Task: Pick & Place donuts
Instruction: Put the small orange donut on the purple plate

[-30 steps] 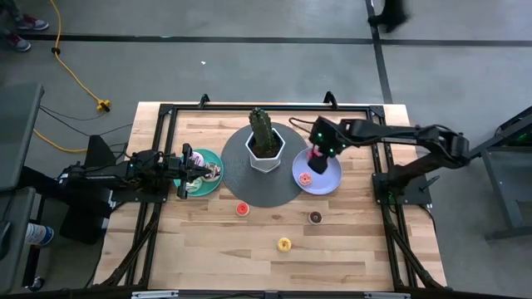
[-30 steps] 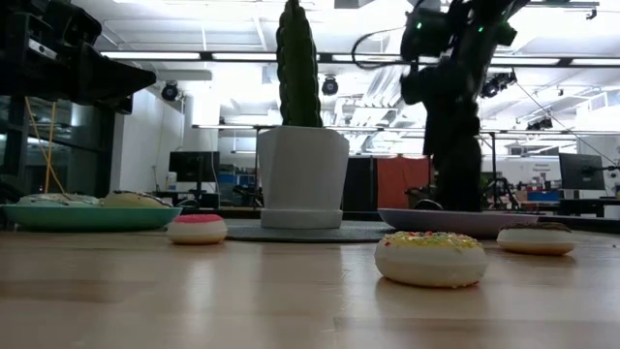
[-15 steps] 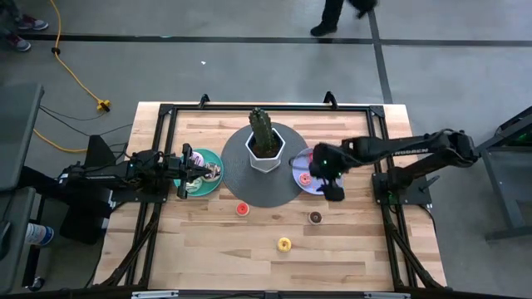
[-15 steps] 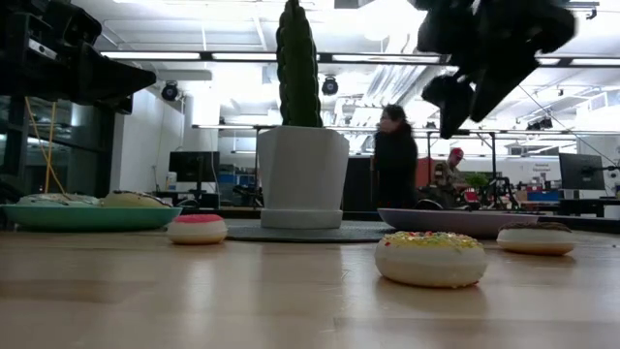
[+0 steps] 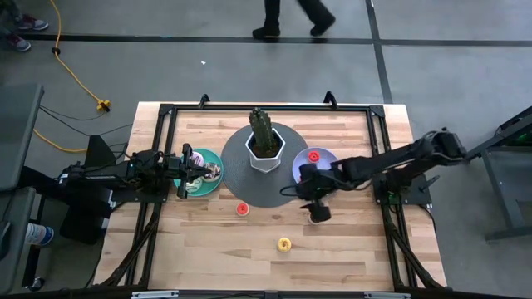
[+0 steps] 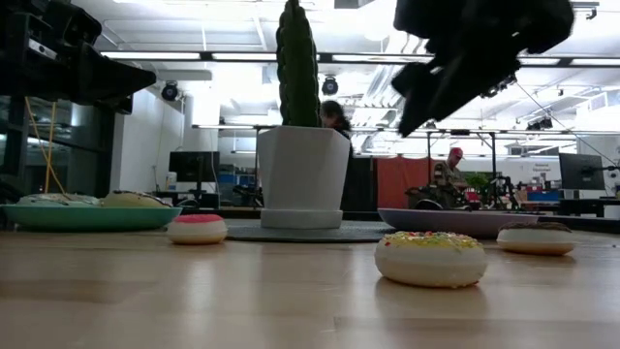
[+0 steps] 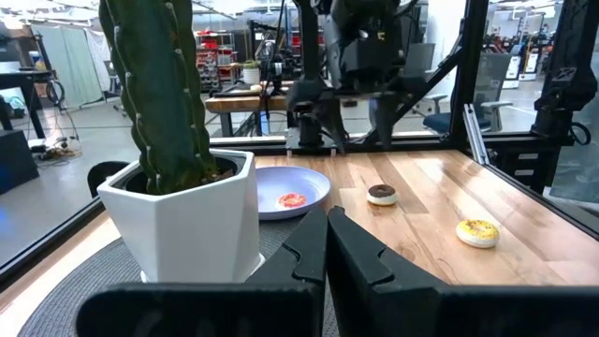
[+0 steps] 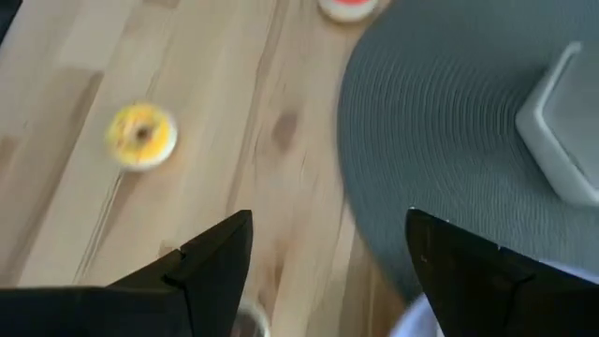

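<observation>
yellow donut [image 5: 284, 244] on table, sprinkled top, small ring

My right gripper [image 5: 318, 213] has left the lavender plate [image 5: 327, 158] and swung across to the table's front side, now hanging over the brown donut's [image 7: 381, 194] spot, so the high view no longer shows that donut. Fingers stand spread, nothing between them. Behind my gripper, a red donut [image 5: 313, 155] now lies uncovered on the plate. Beyond the table, a person [image 5: 291, 15] has walked leftward across the floor.
</observation>
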